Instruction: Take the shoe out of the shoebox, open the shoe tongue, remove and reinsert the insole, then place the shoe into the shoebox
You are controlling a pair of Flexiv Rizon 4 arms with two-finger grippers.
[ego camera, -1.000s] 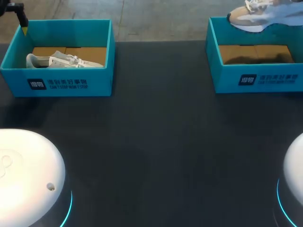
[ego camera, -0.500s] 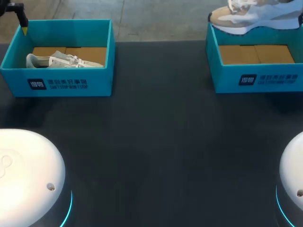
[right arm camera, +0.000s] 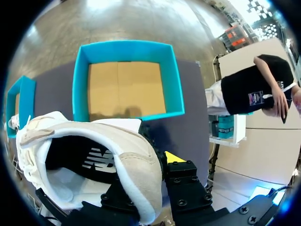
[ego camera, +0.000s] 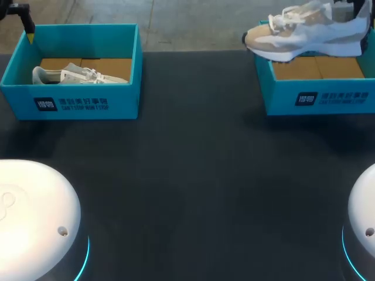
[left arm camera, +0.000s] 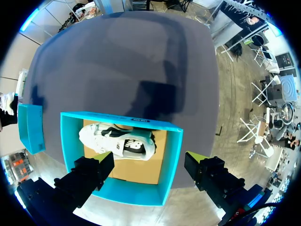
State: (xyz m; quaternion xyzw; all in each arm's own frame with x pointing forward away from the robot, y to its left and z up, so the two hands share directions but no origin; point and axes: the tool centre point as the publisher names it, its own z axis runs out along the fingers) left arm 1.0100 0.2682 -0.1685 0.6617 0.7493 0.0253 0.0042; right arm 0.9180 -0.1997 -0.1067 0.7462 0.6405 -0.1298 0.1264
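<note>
A beige-and-white shoe [ego camera: 302, 36] hangs above the left end of the right teal shoebox [ego camera: 319, 96], its toe past the box's left wall. My right gripper [right arm camera: 151, 162] is shut on the shoe's heel collar [right arm camera: 141, 169], and the right shoebox [right arm camera: 124, 46] ahead of it shows only its bare cardboard floor. A second white shoe [ego camera: 76, 75] sits upright in the left teal shoebox [ego camera: 73, 102]. My left gripper [left arm camera: 146, 161] stands open above that box's far edge, over the white shoe [left arm camera: 117, 143], touching nothing. In the head view the left gripper [ego camera: 29, 35] shows at the box's back left corner.
The dark table [ego camera: 193, 175] stretches wide between and in front of the two boxes. My arms' white bases sit at the near left [ego camera: 35, 216] and near right [ego camera: 363, 222] corners.
My right gripper has carried the beige shoe leftward and nearer, out over the right box's left wall. The left arm and the left box have not moved.
</note>
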